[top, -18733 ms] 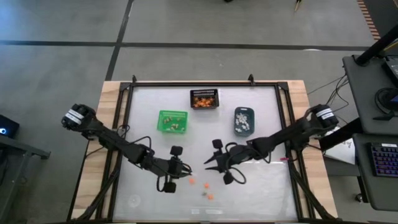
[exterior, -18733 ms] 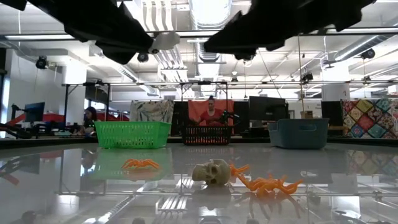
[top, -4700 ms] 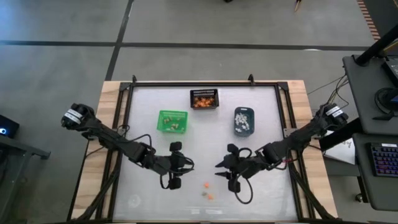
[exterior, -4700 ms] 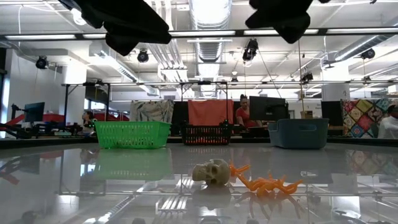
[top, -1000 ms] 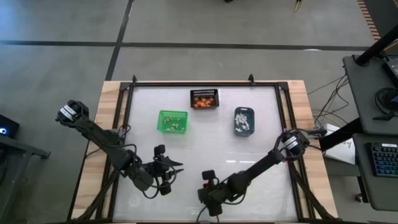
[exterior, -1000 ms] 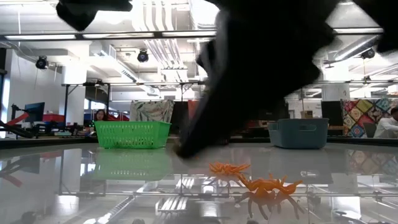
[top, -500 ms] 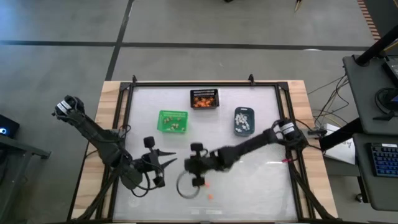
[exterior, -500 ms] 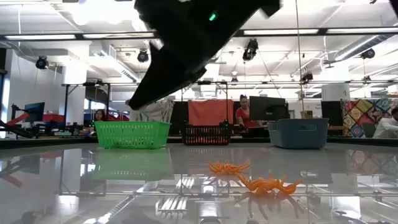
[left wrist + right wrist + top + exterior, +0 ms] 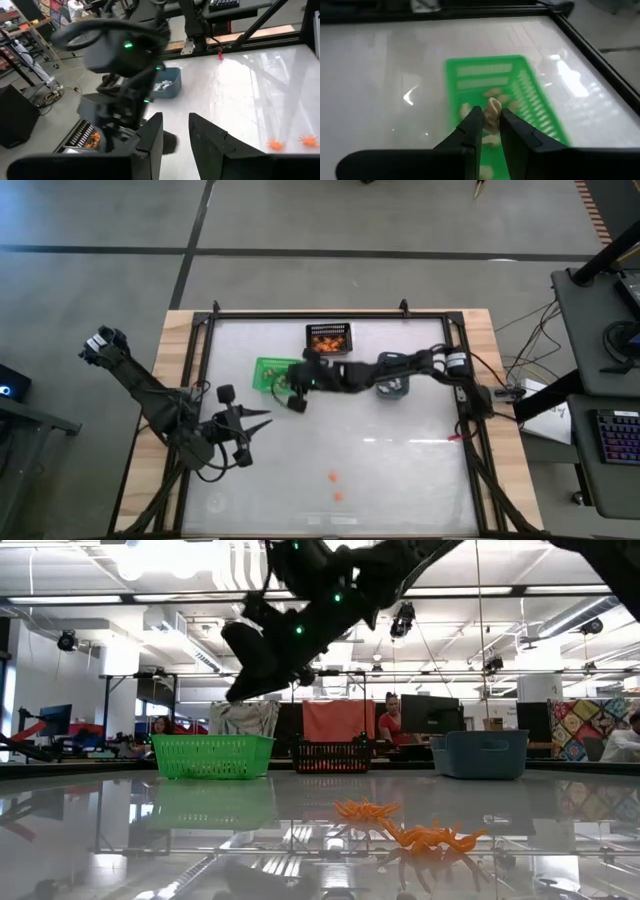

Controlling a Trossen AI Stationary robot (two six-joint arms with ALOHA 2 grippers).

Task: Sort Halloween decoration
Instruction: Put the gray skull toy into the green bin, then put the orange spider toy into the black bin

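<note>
Tan skull trinket (image 9: 493, 111): I see it pinched between the two fingers of my right hand (image 9: 490, 131), which is closed on it. Its long axis runs along the fingers, with the rounded end sticking out past the tips.

Right hand (image 9: 296, 387): reached across the surface (image 9: 400, 470) from the right side and raised above the green bin (image 9: 268, 373). In the low view it hangs high, well clear of the surface.

Green bin (image 9: 485, 80): directly beneath the held trinket; several tan pieces (image 9: 492, 93) lie on its floor.

Black mesh bin (image 9: 329, 338): at the far edge of the surface, holding orange pieces.

Blue-grey bin (image 9: 397, 388): right of the green one, partly covered by my right arm; the left wrist view shows pale pieces inside it.

Orange spider trinkets (image 9: 331, 477), (image 9: 338, 496): two, loose on the near part of the surface, close together and well apart from all three bins. In the low view their legs splay flat to all sides (image 9: 365, 809), (image 9: 432, 836); the nearer one looks longer sideways.

Left hand (image 9: 258, 421): near the left edge of the surface, pointing toward the centre, fingers (image 9: 150, 137) parted by a narrow gap with nothing between them.
</note>
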